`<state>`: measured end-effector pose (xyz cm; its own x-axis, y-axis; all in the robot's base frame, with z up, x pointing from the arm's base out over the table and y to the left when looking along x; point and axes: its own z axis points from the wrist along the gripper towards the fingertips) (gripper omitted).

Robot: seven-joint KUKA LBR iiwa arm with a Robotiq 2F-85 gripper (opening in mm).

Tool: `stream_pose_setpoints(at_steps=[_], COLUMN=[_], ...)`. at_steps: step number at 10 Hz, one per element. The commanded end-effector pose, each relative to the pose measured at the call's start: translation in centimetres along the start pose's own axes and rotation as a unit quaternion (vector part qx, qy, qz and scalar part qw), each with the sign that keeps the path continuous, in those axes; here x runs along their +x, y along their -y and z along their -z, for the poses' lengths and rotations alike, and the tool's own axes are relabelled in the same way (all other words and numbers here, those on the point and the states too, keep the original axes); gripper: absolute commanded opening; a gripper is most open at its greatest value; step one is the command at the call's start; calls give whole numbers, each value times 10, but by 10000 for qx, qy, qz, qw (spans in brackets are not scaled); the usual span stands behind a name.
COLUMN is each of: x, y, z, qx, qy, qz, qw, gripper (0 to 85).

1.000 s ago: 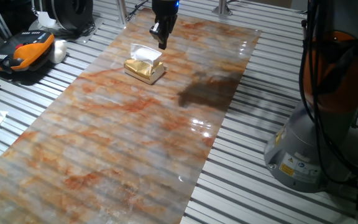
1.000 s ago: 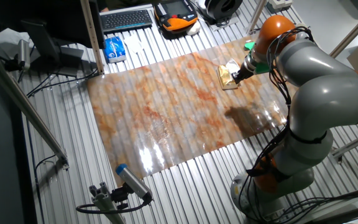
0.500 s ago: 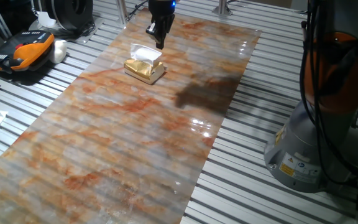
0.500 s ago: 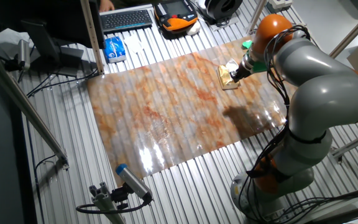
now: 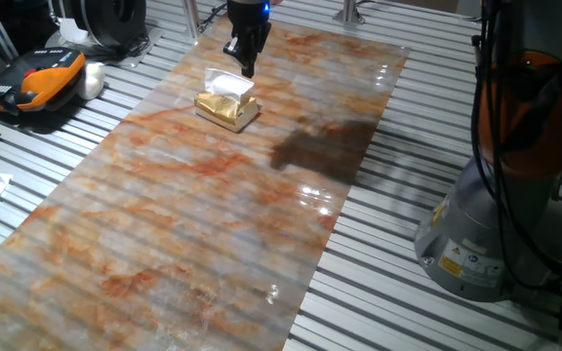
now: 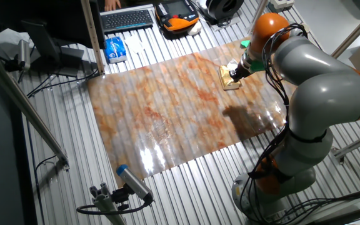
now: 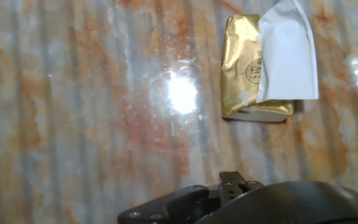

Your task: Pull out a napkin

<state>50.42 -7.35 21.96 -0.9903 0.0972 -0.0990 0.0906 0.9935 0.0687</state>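
A small shiny gold box point(image 5: 227, 109) lies on the marbled table top point(image 5: 193, 224), with the white napkin point(image 5: 229, 84) sticking up out of it. My gripper point(image 5: 247, 69) hangs high above the table, well above the box and the napkin, with nothing seen in it. The other fixed view shows the gripper point(image 6: 234, 70) over the gold box point(image 6: 229, 81) and the napkin point(image 6: 232, 64). In the hand view the gold box point(image 7: 242, 68) and the napkin point(image 7: 288, 53) sit at the upper right. Only the gripper's dark body shows there, and the fingers are too small to judge.
An orange and black device point(image 5: 35, 82) lies on the slatted bench left of the table top. A keyboard point(image 6: 127, 19) and a blue packet point(image 6: 114, 49) sit beyond the far edge. The arm's grey base point(image 5: 476, 244) stands at the right.
The gripper has drifted a little to the left and toward the camera, still high above the table. Its shadow on the table moved left too. Box and napkin have not moved.
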Motion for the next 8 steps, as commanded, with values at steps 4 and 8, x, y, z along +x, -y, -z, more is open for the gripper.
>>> stream_pose_setpoints(at_steps=[4,8], x=[0,0], y=[0,0], z=[0,0], qx=[13,71], qy=[-48,-35], qz=[-71,-116], qw=[10000,9999], gripper=[0,0])
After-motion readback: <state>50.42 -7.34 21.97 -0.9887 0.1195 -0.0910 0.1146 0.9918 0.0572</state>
